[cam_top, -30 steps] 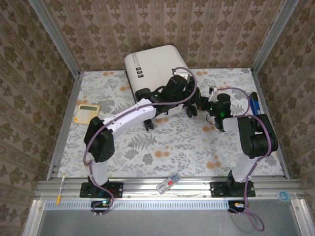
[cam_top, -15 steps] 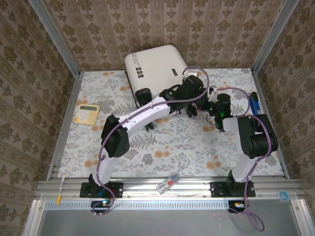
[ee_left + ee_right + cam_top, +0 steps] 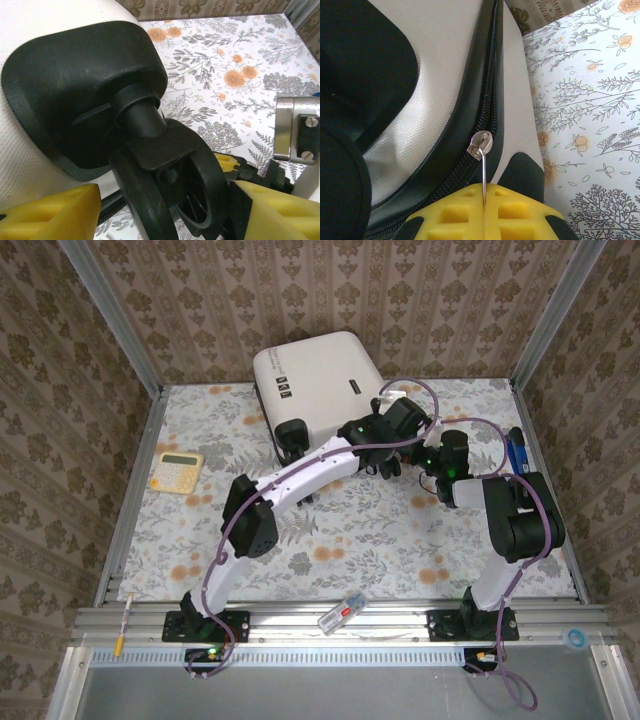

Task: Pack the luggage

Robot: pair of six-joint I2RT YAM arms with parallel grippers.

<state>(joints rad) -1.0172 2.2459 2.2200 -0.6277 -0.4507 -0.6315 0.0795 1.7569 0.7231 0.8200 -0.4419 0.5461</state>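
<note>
The right gripper [image 3: 484,194] is clamped on the zipper pull [image 3: 483,172] at the near right corner of the luggage [image 3: 315,375], which lies closed at the table's [image 3: 350,540] back. The pull is best drawn along the seam while the caster wheel [image 3: 200,192] is steadied by the left gripper [image 3: 165,207], open astride it. That pinch, plain at the right wrist, is hidden from above by the arms.

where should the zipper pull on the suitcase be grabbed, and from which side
Grip the thin metal pull tab, not the slider. It sticks out from the zipper track of the luggage, free end away from the shell, so come in end-on and pinch its flat sides, as the right gripper does now.
</note>
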